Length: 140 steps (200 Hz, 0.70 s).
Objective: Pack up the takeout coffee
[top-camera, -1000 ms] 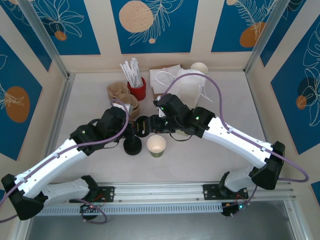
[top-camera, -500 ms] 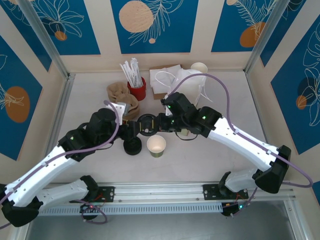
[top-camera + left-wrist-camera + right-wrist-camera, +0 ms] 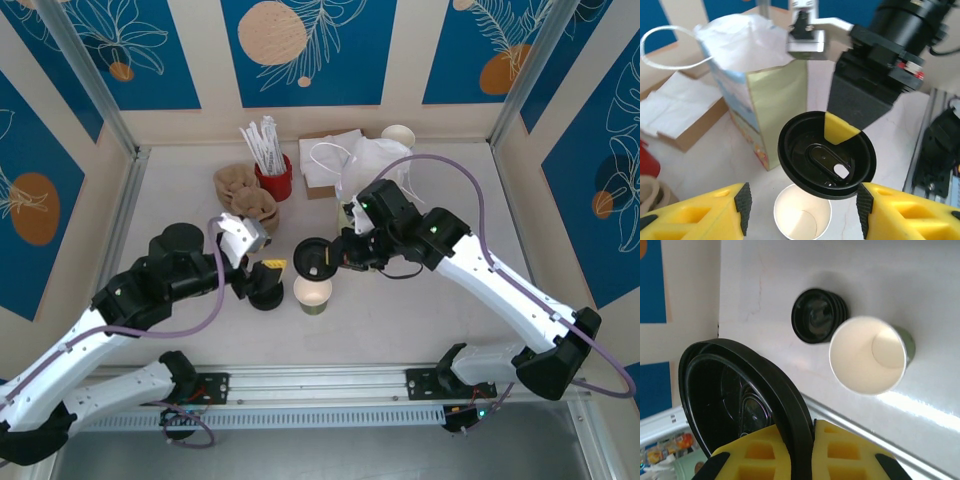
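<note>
right gripper (image 3: pixel 343 256) alone on the black lid (image 3: pixel 314 262), left gripper (image 3: pixel 264 272) now apart

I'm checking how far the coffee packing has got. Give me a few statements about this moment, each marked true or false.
1. The right gripper pinches a black lid by its rim. True.
2. The paper cup has its lid on. False: it stands open, and the lid is held in the air near it.
3. The left gripper is clamped on the cup. False: its jaws are open and hold nothing.
4. A stack of black lids sits beside the cup. True.
5. The cup is inside the paper bag. False: it stands on the table, outside the bag.
</note>
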{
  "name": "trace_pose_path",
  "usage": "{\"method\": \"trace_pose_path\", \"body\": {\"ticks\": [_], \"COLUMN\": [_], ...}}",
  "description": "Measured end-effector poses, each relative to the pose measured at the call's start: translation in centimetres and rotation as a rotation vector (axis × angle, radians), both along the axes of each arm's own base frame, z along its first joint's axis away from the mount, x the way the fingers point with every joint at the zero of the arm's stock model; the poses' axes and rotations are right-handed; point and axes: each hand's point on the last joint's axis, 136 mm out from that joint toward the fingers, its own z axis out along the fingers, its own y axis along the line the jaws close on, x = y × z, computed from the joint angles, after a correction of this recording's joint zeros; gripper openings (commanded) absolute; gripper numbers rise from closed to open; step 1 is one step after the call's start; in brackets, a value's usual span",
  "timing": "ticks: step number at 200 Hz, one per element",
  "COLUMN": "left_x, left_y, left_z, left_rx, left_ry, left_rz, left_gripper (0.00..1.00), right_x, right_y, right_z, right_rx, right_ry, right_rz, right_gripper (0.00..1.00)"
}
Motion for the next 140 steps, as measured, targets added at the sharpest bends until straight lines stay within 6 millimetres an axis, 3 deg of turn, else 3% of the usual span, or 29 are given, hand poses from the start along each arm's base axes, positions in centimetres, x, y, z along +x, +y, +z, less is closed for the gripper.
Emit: {"method": "trace_pose_path", "body": {"ticks": [56,93,123,140], "left_x": [-3.2,-4.1,-4.6,-4.5], "left_y": [-2.2,-3.6,-4.9,-5.5], "left_z": [-0.1,-1.8,-2.9,-3.3], "left_rx": [0.087,0.156,0.206,0.228], "left_ry": [-0.233,-0.356,-0.418,-0.443], "left_rz": [-0.294,-0.409,-0.470,-0.484], "left_gripper": [0.66,0.71,0.71,0.66], "right_x": [-1.9,-2.9,-3.7,-4.1], "right_y": [-1.8,-2.5,-2.8,-2.8], "right_z": [0.4,0.2,0.3,0.3], "right_rx": [0.058,0.087,0.099,0.103], "right_ry": [0.132,0.218,0.256,0.269], "right_rz": [0.037,0.057,0.081,0.096], "right_gripper": [0.05,0.05,0.05,0.05]}}
